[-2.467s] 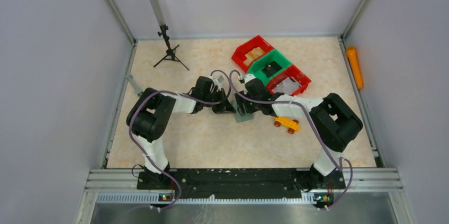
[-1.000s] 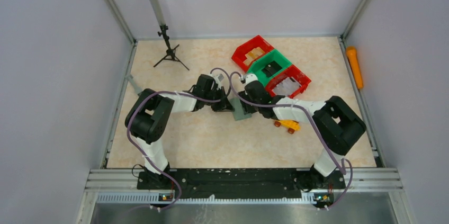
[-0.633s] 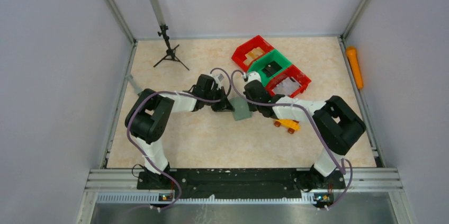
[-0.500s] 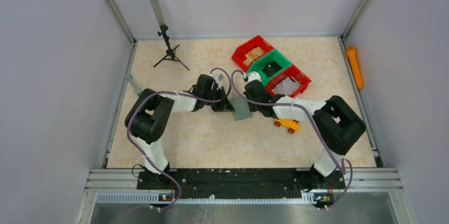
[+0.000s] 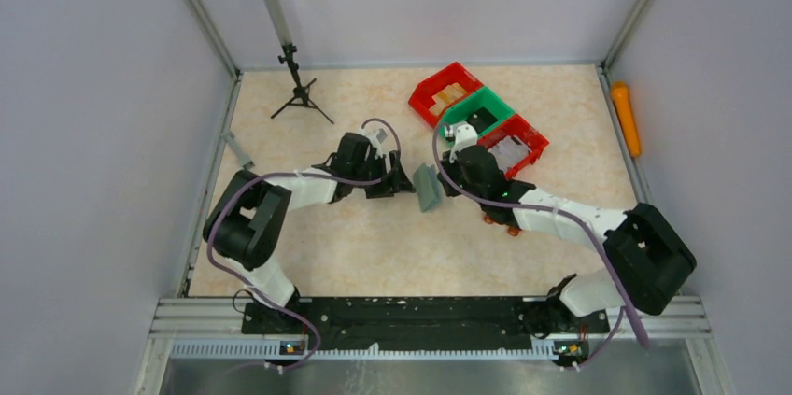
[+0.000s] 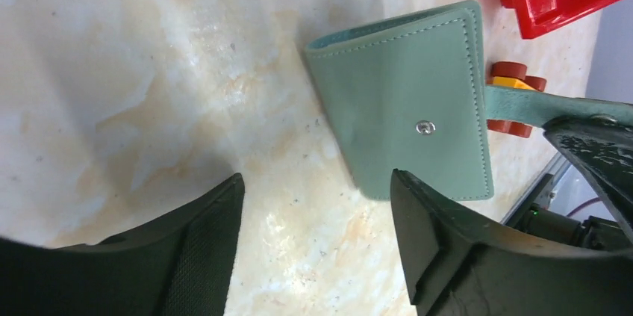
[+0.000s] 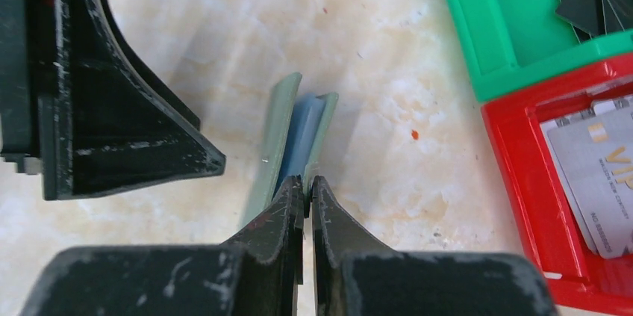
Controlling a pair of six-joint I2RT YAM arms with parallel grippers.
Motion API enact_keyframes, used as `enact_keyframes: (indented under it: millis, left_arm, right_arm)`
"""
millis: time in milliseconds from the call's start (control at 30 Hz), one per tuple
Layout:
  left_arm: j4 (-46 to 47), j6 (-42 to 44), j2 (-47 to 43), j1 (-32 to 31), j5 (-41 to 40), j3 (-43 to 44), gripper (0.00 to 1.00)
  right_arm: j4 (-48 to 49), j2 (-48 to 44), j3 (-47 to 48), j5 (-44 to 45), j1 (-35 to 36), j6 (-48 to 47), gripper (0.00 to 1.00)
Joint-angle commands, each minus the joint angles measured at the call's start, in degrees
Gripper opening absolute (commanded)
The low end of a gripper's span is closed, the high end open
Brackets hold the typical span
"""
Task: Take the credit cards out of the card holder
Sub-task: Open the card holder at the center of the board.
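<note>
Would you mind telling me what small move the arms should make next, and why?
Probably bring the open left gripper forward to pinch the card holder: the right gripper is shut on its tab, its flaps are barely parted, and nothing else holds it.

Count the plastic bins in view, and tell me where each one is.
3, touching in a diagonal row, far right of centre: far red bin, green bin in the middle, near red bin closest to the arms. None looks hidden.

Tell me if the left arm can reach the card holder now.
Probably yes: the left claw stands open just short of the card holder, only bare table between them. The right claw is shut on its tab.
</note>
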Motion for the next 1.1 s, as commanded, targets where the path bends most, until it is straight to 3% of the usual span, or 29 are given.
enact_keyframes:
  millis: [0,133,467,700,1067]
  left_arm:
    - [2.17,1.31,-5.33,0.20,-0.15,-3.50,0.79]
    - [5.22,1.34,-6.98,0.21,2.12,-5.00,0.90]
    - [7.43,0.09,-3.96,0.25,6.91,-4.08,0.86]
    - [12.39,-0.18,-6.75,0.27,8.73,-6.74,0.91]
    - [12.35,0.00,-6.53,0.25,9.05,-6.56,0.97]
  right_arm:
    - [8.82,-4.77,-2.28,-4.14,-0.54,0.77,0.00]
    - [9.44,-5.64,-3.00,-4.63,-0.64,0.83,0.00]
    - [6.07,-1.81,-0.17,-4.27,-0.73,0.63,0.00]
    - [6.40,-1.94,-0.38,-5.14,-0.73,0.58,0.00]
    - [10.48,-4.76,-2.86,-9.44,-0.69,0.10,0.00]
